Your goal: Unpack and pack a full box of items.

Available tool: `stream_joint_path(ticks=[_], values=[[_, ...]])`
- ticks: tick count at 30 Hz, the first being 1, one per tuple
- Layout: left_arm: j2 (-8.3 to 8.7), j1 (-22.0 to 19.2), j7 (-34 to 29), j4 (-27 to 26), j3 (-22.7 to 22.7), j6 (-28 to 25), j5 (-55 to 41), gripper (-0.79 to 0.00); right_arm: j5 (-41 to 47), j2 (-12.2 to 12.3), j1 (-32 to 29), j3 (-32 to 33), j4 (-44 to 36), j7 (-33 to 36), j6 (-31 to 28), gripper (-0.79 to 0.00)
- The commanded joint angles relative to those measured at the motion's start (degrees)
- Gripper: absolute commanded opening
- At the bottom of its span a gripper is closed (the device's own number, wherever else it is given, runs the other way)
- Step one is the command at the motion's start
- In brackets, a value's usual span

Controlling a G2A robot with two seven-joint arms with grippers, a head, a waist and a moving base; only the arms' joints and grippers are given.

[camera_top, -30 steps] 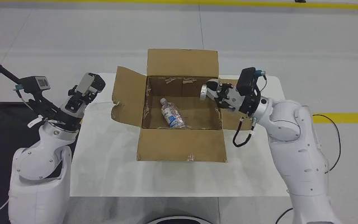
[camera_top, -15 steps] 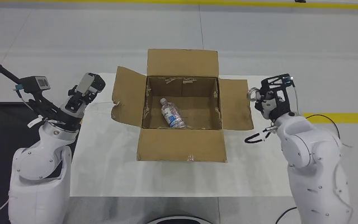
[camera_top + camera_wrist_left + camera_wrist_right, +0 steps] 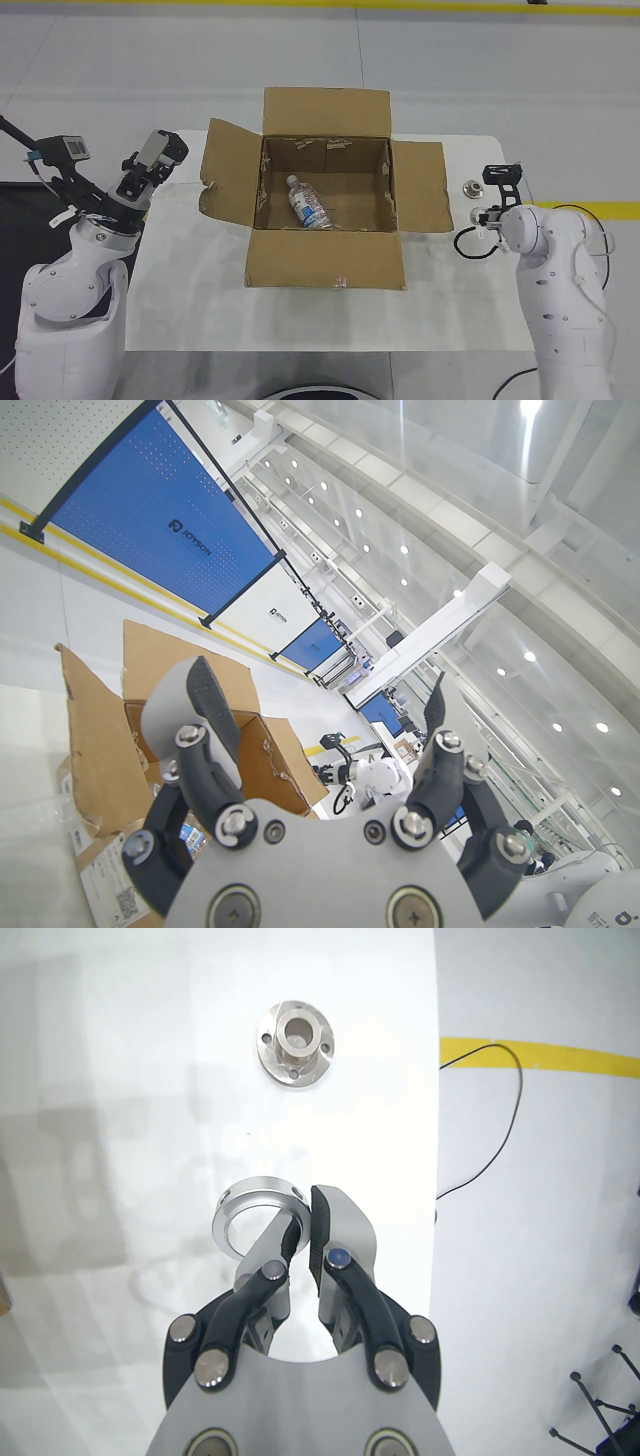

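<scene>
On the table (image 3: 300, 310), you are looking at an open box (image 3: 325, 262) sitting mid-cloth with all four flaps folded out. A single bottle (image 3: 309, 203) is lying on the box floor, its long axis running slantwise from the back wall toward the front right.

To the box's right, over a bare strip of cloth, the right gripper (image 3: 306, 1223) is pinching a metal ring (image 3: 260, 1185) through its wall. One finger is sitting inside the bore, the other outside, and the jaws are nearly closed on the rim. The ring is hanging roughly flat with its bore facing up. It is not touching the cloth.

A flange (image 3: 295, 1045) is standing hub-up just ahead of the fingertips, apart from the ring and near the table's right edge. The placement appears to turn on that gap, which is leaving room to set the ring down short of the flange.

The left gripper (image 3: 320, 677) is holding nothing. Its jaws are spread wide, and it is pointing up past the box's left flap, well apart from both metal parts, so the right arm is the nearer one.
</scene>
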Motion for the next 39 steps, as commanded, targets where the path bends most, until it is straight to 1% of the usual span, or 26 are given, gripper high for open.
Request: stream_joint_path(ticks=[1, 5, 7, 8, 14, 17, 26, 29, 30, 32, 36, 39], values=[[0.0, 0.0, 0.0, 0.0, 0.0, 0.0, 0.0, 0.0, -0.13, -0.2, 1.96, -1.03, 4.65, -1.01, 0.35, -0.785], [0.0, 0.0, 0.0, 0.0, 0.0, 0.0, 0.0, 0.0, -0.96, -0.55, 4.96, -2.25, 10.15, -2.52, 2.97, -0.785], [0.0, 0.0, 0.0, 0.0, 0.0, 0.0, 0.0, 0.0, -1.03, -0.7, 5.93, -2.67, 11.97, -3.03, 3.92, -0.785], [0.0, 0.0, 0.0, 0.0, 0.0, 0.0, 0.0, 0.0, -2.42, -0.72, 6.53, -3.2, 13.13, -2.61, 4.6, -0.785], [0.0, 0.0, 0.0, 0.0, 0.0, 0.0, 0.0, 0.0, -2.63, -1.4, 9.63, -5.16, 18.95, -4.27, 7.4, -0.785], [0.0, 0.0, 0.0, 0.0, 0.0, 0.0, 0.0, 0.0, -2.55, -1.69, 10.64, -5.87, 20.66, -5.07, 8.37, -0.785], [0.0, 0.0, 0.0, 0.0, 0.0, 0.0, 0.0, 0.0, -2.01, -2.04, 12.27, -6.37, 23.5, -6.48, 8.78, -0.785], [0.0, 0.0, 0.0, 0.0, 0.0, 0.0, 0.0, 0.0, -1.98, -2.14, 12.46, -6.57, 23.77, -6.56, 8.95, -0.628], [0.0, 0.0, 0.0, 0.0, 0.0, 0.0, 0.0, 0.0, -1.98, -2.16, 12.51, -6.62, 23.82, -6.57, 8.98, -0.588], [0.0, 0.0, 0.0, 0.0, 0.0, 0.0, 0.0, 0.0, -2.02, -2.2, 12.55, -6.72, 23.81, -6.64, 9.0, -0.533], [0.0, 0.0, 0.0, 0.0, 0.0, 0.0, 0.0, 0.0, -2.37, -2.22, 12.58, -6.8, 23.4, -6.17, 9.05, -0.514], [0.0, 0.0, 0.0, 0.0, 0.0, 0.0, 0.0, 0.0, -3.0, -2.11, 12.5, -6.49, 22.35, -5.96, 9.25, -0.477]])
